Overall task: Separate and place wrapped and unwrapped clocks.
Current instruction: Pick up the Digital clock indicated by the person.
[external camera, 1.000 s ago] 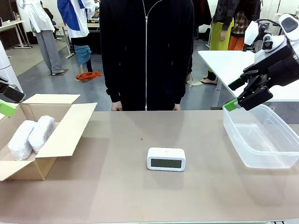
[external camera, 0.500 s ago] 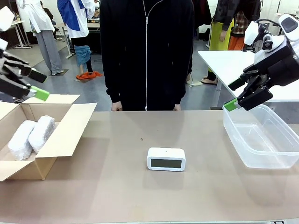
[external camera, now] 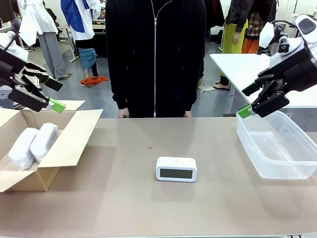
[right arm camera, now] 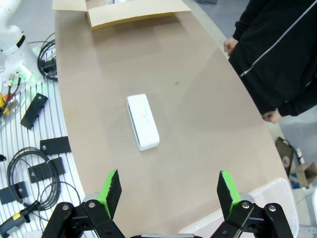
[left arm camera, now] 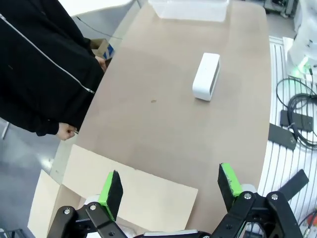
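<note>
Two bubble-wrapped clocks (external camera: 22, 148) (external camera: 43, 141) lie side by side inside the open cardboard box (external camera: 69, 144) at the table's left. The bare white clock (external camera: 176, 169) with its dark screen stands mid-table; it also lies ahead in the left wrist view (left arm camera: 206, 76) and the right wrist view (right arm camera: 142, 121). My left gripper (external camera: 55, 95) (left arm camera: 169, 184) hovers open and empty above the box's far edge. At the right, my right gripper (external camera: 246, 100) (right arm camera: 167, 189) hangs open and empty over the far left corner of the clear bin (external camera: 277, 148).
A person in a black jacket stands at the far edge, hands (external camera: 124, 113) (external camera: 187, 114) at the table's rim. The box flap (left arm camera: 133, 193) lies under my left fingers. A white table (external camera: 237, 67) stands behind at the right. Bare tabletop surrounds the clock.
My left gripper has moved right from the picture's left edge, above the box's back edge, still open. The right arm, clocks and person have not moved.
</note>
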`<state>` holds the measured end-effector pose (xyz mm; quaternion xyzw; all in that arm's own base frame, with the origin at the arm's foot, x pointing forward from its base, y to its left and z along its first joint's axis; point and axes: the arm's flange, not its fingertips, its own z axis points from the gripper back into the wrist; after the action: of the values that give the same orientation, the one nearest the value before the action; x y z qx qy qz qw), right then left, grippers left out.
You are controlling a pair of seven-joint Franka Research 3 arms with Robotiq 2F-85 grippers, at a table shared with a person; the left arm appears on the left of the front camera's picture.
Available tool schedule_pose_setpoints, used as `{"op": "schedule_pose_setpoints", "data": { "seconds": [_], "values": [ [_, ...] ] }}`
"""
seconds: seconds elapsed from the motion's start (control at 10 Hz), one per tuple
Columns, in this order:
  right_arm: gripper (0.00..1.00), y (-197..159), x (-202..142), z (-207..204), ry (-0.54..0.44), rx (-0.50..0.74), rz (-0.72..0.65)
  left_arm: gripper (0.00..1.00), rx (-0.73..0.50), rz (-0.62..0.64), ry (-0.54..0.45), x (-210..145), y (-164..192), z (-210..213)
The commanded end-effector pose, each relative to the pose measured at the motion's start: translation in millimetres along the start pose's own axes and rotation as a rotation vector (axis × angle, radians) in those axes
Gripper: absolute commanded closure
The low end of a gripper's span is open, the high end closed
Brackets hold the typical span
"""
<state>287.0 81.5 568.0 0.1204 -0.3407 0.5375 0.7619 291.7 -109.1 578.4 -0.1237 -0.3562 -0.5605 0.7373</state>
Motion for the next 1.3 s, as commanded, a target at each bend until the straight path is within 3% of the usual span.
{"op": "schedule_pose_setpoints", "data": {
  "seconds": [0.0,1.2],
  "values": [
    [0.0,-0.1,0.4,-1.9,-0.017,0.021,-0.015,0.0,0.007,0.018,-0.028,2.1,0.6,2.1],
    [0.0,-0.1,0.4,-1.9,-0.017,0.021,-0.015,0.0,0.007,0.018,-0.028,2.1,0.6,2.1]
  ]
}}
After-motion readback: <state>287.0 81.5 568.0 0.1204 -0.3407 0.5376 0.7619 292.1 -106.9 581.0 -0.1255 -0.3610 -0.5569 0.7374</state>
